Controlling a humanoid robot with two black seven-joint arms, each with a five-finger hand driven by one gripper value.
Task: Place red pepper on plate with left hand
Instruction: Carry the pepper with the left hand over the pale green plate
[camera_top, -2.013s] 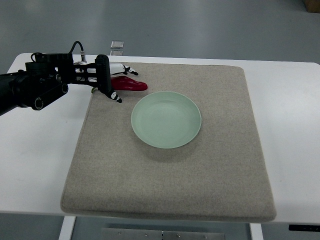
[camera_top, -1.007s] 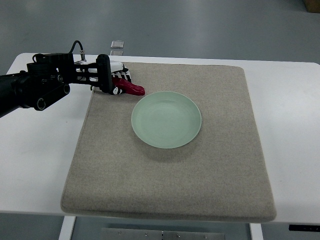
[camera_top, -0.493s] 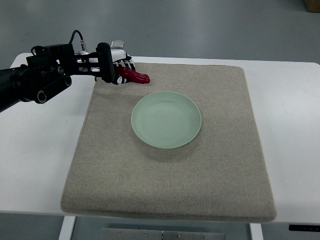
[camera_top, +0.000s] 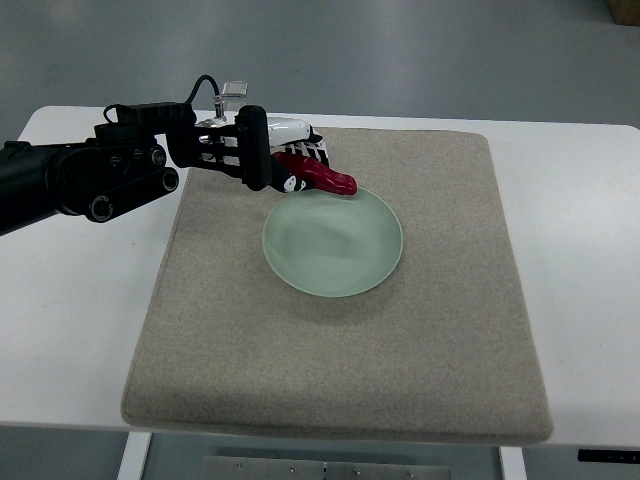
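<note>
A red pepper (camera_top: 322, 176) is held in the air by my left hand (camera_top: 283, 160), whose black and white fingers are curled around its stem end. The pepper's tip points right and hangs over the far rim of the pale green plate (camera_top: 340, 250). The plate lies near the middle of a grey felt mat (camera_top: 400, 350) and has nothing on it. My black left arm comes in from the left edge of the top view.
The mat covers most of a white table (camera_top: 70, 310). A small clear box (camera_top: 234, 90) sits at the table's far edge behind the hand.
My left hand closed on the pepper at the mat's far left, lifted it, and has carried it right to the plate's rim.
</note>
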